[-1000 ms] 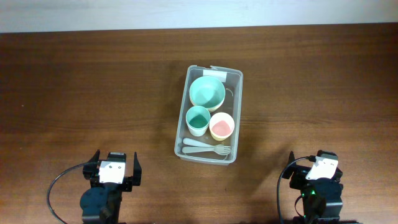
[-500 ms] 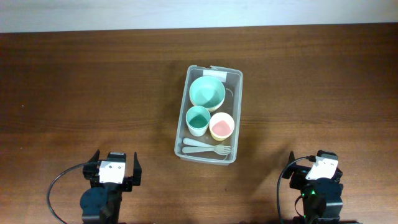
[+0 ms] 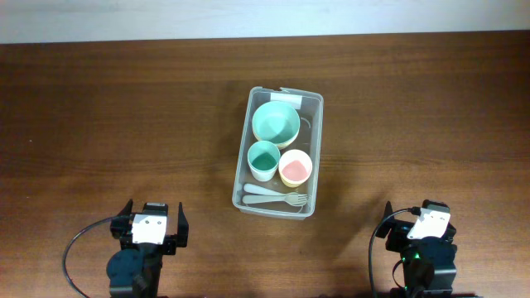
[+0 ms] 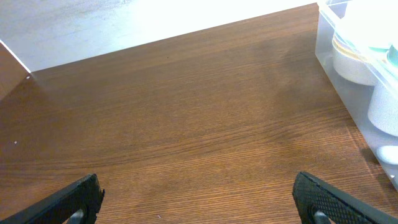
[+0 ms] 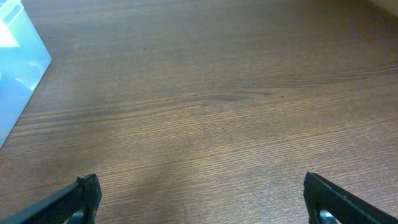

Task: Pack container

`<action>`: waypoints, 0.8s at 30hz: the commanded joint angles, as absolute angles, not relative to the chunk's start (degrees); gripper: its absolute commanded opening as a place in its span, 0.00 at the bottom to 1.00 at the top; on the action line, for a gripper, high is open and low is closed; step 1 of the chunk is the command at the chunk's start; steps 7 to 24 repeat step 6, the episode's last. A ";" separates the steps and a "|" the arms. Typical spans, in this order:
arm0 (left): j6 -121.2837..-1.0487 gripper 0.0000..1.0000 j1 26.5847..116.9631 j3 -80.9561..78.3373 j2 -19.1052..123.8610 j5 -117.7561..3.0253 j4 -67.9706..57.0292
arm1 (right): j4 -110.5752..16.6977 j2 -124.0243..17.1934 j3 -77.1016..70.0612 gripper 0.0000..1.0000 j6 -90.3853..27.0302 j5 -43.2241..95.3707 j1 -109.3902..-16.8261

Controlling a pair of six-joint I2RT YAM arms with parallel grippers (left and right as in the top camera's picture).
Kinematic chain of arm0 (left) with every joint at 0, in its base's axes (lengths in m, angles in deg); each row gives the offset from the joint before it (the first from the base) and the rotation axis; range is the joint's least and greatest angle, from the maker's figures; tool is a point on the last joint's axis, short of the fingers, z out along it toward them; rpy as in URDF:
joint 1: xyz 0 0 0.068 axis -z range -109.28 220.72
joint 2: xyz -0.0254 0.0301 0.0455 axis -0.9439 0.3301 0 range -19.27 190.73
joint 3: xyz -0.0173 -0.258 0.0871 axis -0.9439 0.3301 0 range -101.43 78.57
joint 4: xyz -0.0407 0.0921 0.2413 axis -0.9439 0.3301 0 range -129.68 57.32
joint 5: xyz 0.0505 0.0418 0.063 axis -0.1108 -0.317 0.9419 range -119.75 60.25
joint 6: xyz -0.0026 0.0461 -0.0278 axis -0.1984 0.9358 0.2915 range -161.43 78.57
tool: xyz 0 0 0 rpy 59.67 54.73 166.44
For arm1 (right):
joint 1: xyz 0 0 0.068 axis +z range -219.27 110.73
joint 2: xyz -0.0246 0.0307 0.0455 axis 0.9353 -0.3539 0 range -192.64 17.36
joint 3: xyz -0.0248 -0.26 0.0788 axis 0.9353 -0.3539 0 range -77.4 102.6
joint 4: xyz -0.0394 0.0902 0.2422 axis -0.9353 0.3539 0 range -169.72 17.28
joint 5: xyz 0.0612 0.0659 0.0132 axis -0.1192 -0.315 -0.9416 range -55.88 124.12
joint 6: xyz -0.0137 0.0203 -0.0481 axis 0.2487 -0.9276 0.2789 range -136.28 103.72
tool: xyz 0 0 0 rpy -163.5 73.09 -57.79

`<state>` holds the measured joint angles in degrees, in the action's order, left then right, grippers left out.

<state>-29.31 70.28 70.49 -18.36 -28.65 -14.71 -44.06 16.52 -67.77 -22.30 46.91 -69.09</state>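
Note:
The clear plastic container (image 3: 243, 170) stands at the table's middle. Inside it are a mint bowl (image 3: 276, 122), a teal cup (image 3: 264, 159), a pink cup (image 3: 296, 168) and a pale spoon and fork (image 3: 276, 196) at its near end. The container's side also shows in the left wrist view (image 4: 348, 93) and its corner in the right wrist view (image 5: 18, 62). My left gripper (image 4: 199, 202) is open and empty over bare wood near the front left. My right gripper (image 5: 202, 199) is open and empty over bare wood near the front right. Both are well apart from the container.
The wooden table (image 3: 124, 116) runs to a pale wall at the back. Both arm bases sit at the front edge, the left one (image 3: 149, 240) and the right one (image 3: 422, 240).

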 commanded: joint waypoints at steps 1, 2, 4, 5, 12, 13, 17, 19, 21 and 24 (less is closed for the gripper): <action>-30.25 1.00 70.21 71.30 -18.89 -28.86 -15.03 | -44.11 17.00 -68.21 0.99 -22.48 47.26 -69.35; -30.25 1.00 70.21 71.30 -18.89 -28.86 -15.03 | -44.13 17.00 -68.21 0.99 -22.50 47.26 -69.35; -30.25 1.00 70.21 71.30 -18.89 -28.86 -15.03 | -44.13 17.00 -68.21 0.99 -22.50 47.26 -69.35; -30.25 1.00 70.19 71.30 -18.89 -28.86 -15.03 | -44.13 17.00 -68.21 0.99 -22.50 47.26 -69.35; -30.25 1.00 70.21 71.30 -18.89 -28.86 -15.03 | -44.11 17.00 -68.21 0.99 -22.50 47.26 -69.35; -30.25 1.00 70.21 71.30 -18.89 -28.86 -15.03 | -44.11 17.00 -68.21 0.99 -22.50 47.26 -69.35; -30.25 1.00 70.21 71.30 -18.89 -28.86 -15.03 | -44.11 17.00 -68.21 0.99 -22.50 47.26 -69.35; -30.25 1.00 70.21 71.30 -18.89 -28.86 -15.03 | -44.11 17.00 -68.21 0.99 -22.50 47.26 -69.35; -30.25 1.00 70.21 71.30 -18.89 -28.86 -15.03 | -44.11 17.00 -68.21 0.99 -22.50 47.26 -69.35; -30.25 1.00 70.21 71.30 -18.89 -28.86 -15.03 | -44.11 17.00 -68.21 0.99 -22.50 47.26 -69.35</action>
